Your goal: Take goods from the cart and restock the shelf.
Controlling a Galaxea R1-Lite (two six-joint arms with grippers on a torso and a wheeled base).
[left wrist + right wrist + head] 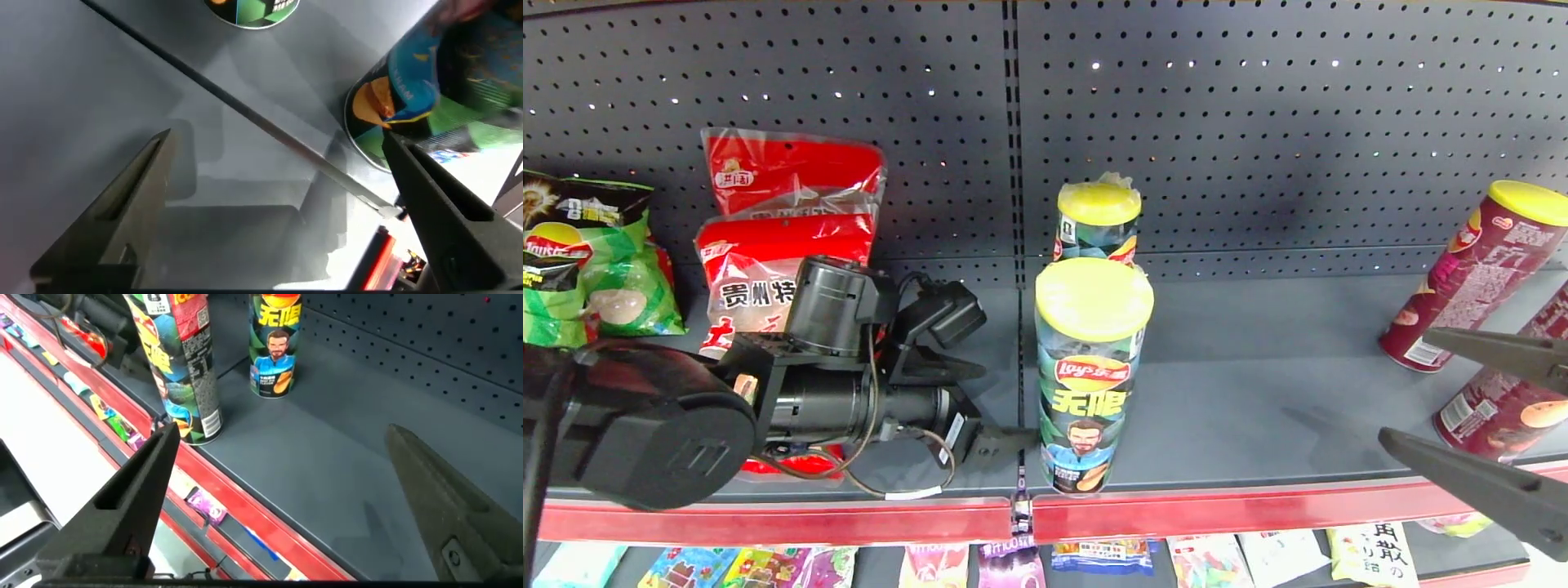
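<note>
Now the left tool (276,137) and right tool (282,431), tapered black wedges, gape empty near a glossy yellow-lidded cylindrical can (1093,384).

Two green chip cans (1093,376) (1098,224) at centre, two maroon cans (1474,278) (1499,408) at right edge, two red bags (792,171) (760,278) and two green bags (596,261) at left.

Head faces shelf (1258,392), wrists near, sharing cans (1086,392)

Upright yellow-lidded can (1092,376) on shelf (1258,400)
</note>
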